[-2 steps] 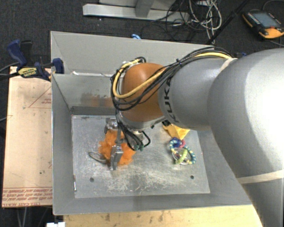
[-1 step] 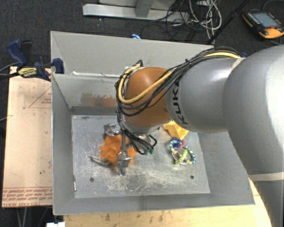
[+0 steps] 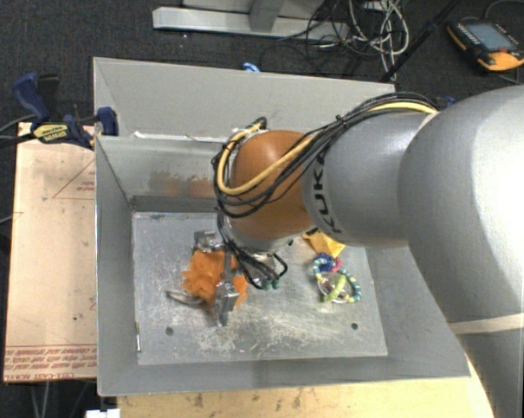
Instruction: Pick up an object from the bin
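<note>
Plainly, the tool [image 3: 224,303] sits low against the right side of a crumpled orange lump [image 3: 202,276] on the bin [image 3: 113,241] floor. I cannot tell how far open it is or whether it grips anything. Being soft, the lump could snag by one fold and slip. I count one lump, one beaded ring [image 3: 335,281] well right of it, and one yellow scrap [image 3: 325,244] up-right.

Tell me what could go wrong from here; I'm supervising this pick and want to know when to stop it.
The pincer is down at the orange crumpled thing left of the bin's middle; its wrinkled shape might slip or catch only partly. The pincer looks close to the bin floor, so going lower could scrape it. The colourful beaded ring lies just toward the view's right and might get nudged by the arm.
</note>
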`<state>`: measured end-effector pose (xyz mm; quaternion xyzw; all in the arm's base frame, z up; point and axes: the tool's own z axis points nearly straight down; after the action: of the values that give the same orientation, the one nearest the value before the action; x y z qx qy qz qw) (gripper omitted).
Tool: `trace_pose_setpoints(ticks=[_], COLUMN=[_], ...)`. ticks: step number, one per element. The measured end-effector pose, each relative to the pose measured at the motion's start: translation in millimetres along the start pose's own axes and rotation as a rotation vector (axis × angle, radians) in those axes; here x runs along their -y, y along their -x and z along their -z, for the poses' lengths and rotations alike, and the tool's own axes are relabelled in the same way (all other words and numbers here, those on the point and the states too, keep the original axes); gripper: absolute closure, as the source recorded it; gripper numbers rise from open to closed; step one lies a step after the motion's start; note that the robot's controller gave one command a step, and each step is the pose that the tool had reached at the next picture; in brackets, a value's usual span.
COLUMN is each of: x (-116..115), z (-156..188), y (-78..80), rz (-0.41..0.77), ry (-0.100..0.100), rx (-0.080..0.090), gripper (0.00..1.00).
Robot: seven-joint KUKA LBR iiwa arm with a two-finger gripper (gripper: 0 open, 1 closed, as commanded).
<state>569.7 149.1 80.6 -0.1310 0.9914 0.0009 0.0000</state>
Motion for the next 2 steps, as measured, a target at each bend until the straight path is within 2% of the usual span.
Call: trace_pose_setpoints(ticks=[1,2], x=[5.3,5.3], z=[-7.7,-7.7], y=[-7.3,-7.3], rz=[-0.025,-0.025], ry=[0.002,0.002], rx=[0.002,0.002], gripper=[1.0,1.0])
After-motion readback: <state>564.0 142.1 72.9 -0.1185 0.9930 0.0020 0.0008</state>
